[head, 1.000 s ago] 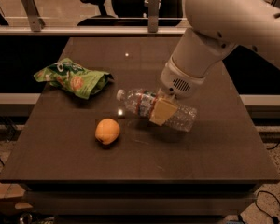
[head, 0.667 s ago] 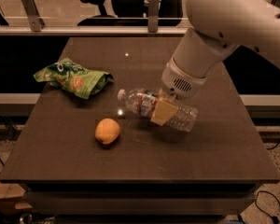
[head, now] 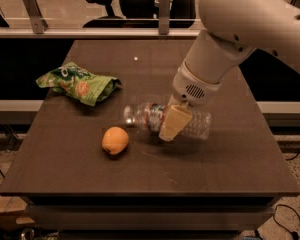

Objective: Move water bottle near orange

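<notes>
- A dark brown bench [head: 200,176] carries three things, seen from above and in front.
- The water bottle [head: 145,117] lies on its side near the bench's middle, cap pointing left.
- The gripper [head: 170,129] on a white arm [head: 240,29] reaches down from the upper right; its jaws are opening at the bottle's middle, one tan finger lying over the front.
- The orange [head: 115,140] sits near the cap, lower left, not touching.
- A green snack bag [head: 80,84] lies further back, left.
</notes>
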Controlling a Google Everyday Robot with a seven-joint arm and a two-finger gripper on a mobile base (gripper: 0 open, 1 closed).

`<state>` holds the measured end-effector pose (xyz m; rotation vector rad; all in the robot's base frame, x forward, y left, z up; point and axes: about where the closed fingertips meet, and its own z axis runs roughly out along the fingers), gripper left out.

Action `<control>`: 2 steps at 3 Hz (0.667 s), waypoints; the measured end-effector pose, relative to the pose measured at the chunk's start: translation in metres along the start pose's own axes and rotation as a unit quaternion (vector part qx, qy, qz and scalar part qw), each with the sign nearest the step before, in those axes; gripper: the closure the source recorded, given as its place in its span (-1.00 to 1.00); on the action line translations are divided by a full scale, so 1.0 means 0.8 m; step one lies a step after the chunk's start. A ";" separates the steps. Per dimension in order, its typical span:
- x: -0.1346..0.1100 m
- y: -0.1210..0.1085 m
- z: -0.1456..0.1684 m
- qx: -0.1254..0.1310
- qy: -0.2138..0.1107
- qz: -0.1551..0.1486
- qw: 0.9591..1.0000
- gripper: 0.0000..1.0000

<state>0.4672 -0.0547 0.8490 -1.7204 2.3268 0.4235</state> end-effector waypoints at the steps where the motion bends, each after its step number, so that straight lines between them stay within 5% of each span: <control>1: -0.001 0.001 0.000 0.001 0.000 -0.001 1.000 -1.00; 2: -0.001 0.001 0.000 0.001 0.000 -0.001 1.000 -1.00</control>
